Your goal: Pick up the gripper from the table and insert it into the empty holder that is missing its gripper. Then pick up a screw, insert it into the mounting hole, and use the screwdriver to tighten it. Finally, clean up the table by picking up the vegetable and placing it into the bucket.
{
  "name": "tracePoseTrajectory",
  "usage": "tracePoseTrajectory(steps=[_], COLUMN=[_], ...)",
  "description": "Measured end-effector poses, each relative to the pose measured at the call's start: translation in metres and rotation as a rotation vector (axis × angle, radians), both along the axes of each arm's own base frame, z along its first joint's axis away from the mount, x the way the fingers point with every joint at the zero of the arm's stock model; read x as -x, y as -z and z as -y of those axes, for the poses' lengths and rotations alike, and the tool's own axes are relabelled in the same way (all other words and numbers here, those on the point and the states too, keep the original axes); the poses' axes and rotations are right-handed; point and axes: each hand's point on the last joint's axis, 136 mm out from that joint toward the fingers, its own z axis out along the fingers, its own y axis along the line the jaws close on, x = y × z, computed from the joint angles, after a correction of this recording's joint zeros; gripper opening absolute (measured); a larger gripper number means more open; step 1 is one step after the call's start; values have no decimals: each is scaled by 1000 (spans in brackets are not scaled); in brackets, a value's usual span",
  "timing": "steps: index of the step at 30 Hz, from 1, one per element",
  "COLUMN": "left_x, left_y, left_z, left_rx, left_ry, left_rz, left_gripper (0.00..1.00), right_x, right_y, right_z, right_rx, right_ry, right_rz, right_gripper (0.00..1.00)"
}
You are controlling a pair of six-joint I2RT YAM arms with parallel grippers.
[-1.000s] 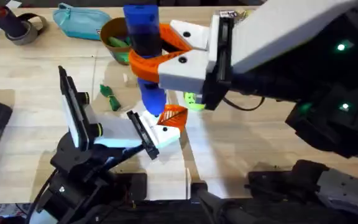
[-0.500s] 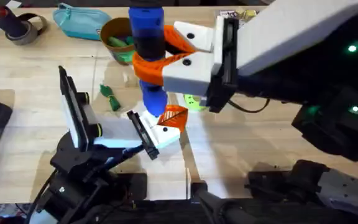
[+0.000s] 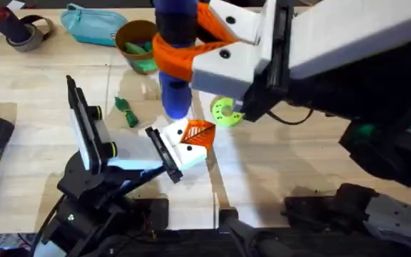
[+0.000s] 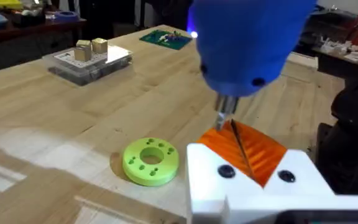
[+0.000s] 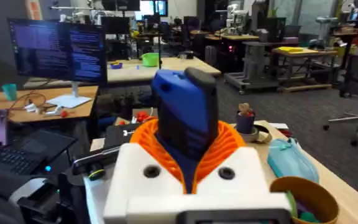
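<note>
The right hand [image 3: 180,53] has risen toward the overhead camera and shifted up-frame since a second ago, carrying the screwdriver [image 3: 175,50] with it; its orange fingers are clamped around the blue handle, which stands roughly upright. The handle's lower end now hangs above the gripper [image 3: 195,135], where before it covered more of it. The lime disc [image 3: 224,111], half hidden earlier, now shows nearly whole just beside the gripper.

The gripper sits in the holder [image 3: 95,143], its orange lattice finger on a white base at the holder's right end. In the left wrist view the thin metal tip [image 4: 232,127] comes down onto the orange ribs; whether it touches, I cannot tell. Whether the left hand is open or closed cannot be told.

The vegetable [image 3: 126,112] lies on the counter [image 3: 41,93] between holder and bucket [image 3: 135,43], well apart from both. The bucket stands near the far edge beside a teal pouch [image 3: 91,25]. Bare counter lies left of the holder and to the right of the disc, under the right arm.
</note>
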Motion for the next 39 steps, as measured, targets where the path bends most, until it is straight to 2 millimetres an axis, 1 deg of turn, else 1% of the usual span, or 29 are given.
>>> tracePoseTrajectory(steps=[4, 7, 11, 14, 15, 17, 20, 22, 24, 26, 28, 31, 34, 37, 39], left_x=[0, 0, 0, 0, 0, 0, 0, 0, 0, 0, 0, 0, 0, 0, 0], left_y=[0, 1, 1, 1, 1, 1, 1, 1, 1, 1, 1, 1, 1, 1, 1], left_z=[0, 0, 0, 0, 0, 0, 0, 0, 0, 0, 0, 0, 0, 0, 0], left_rx=[0, -1, -1, -1, -1, -1, -1, -2, -1, -1, -2, -1, -1, -1, -1], left_ry=[0, 0, 0, 0, 0, 0, 0, 0, 0, 0, 0, 0, 0, 0, 0], left_rz=[-1, -2, -2, -2, -3, -2, -2, -3, -2, -3, -3, -3, -3, -3, -2], left_gripper=[9, 9, 9, 9, 9, 9, 9, 9, 9, 9, 9, 9, 9, 9, 9], right_x=[-6, -13, -30, -47, -54, -66, -86, -100, -110, -119, -125, -132, -136, -142, -146], right_y=[3, 2, 3, 11, 19, 41, 86, 116, 137, 156, 169, 180, 197, 225, 246], right_z=[-2, 2, 16, 31, 36, 46, 68, 91, 114, 141, 166, 195, 214, 226, 228], right_rx=[2, -1, 11, 43, 69, 137, 259, 334, 385, 427, 456, 516, 652, 851, 986], right_ry=[15, 38, 104, 168, 192, 237, 332, 427, 516, 609, 685, 763, 783, 755, 702], right_rz=[1, 9, 4, -26, -53, -132, -286, -390, -468, -547, -596, -598, -532, -436, -364], right_gripper=[39, 38, 38, 39, 39, 38, 39, 39, 38, 38, 39, 39, 38, 38, 37])
